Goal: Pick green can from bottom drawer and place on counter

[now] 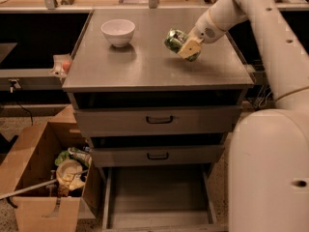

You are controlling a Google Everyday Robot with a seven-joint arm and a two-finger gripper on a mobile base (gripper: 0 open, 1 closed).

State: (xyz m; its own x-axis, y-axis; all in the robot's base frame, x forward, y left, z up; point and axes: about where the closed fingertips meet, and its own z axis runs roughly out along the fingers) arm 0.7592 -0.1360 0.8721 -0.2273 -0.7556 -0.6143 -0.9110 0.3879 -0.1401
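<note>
Legible text: none | pincer (182, 45) above counter (145, 69), gripping green can (174, 38)

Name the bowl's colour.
White bowl, camera view; gripper holds green can over counter.

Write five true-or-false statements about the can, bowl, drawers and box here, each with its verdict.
1. The gripper holds the green can above the counter. True.
2. The white bowl lies in the bottom drawer. False: it stands on the counter.
3. The bottom drawer is pulled open. True.
4. The green can stands upright on the counter. False: it is tilted in the gripper's grasp.
5. The cardboard box is empty. False: it holds rubbish.
</note>
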